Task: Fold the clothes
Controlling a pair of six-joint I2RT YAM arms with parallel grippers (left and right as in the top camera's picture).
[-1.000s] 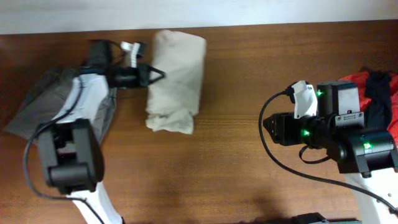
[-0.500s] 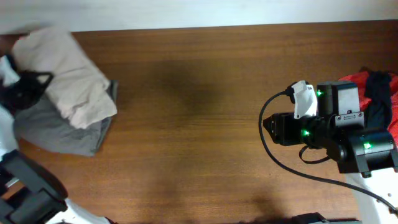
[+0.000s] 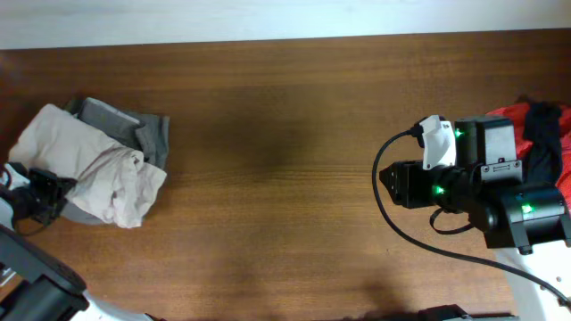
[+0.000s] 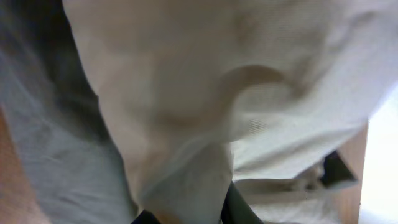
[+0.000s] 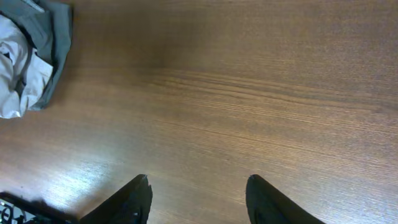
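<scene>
The folded beige shorts [image 3: 89, 169] lie at the table's left end, on top of the grey pair [image 3: 153, 138]. My left gripper [image 3: 53, 192] is at their left edge, shut on a fold of the beige cloth. In the left wrist view the beige shorts [image 4: 205, 93] fill the frame, a fold is pinched at my gripper [image 4: 183, 211], and grey cloth [image 4: 43, 143] shows on the left. My right gripper [image 3: 385, 183] is open and empty over bare wood at the right; in its wrist view [image 5: 198, 190] the jaws stand wide apart.
A red garment [image 3: 508, 116] and a black garment [image 3: 544, 134] lie heaped at the far right behind my right arm. The grey and beige pile shows in the right wrist view [image 5: 25, 56] at top left. The table's far edge [image 3: 285, 40] runs along the top.
My left gripper has carried the beige shorts from the upper middle of the table to the left end and set them on the grey pair. The right arm has not moved.
</scene>
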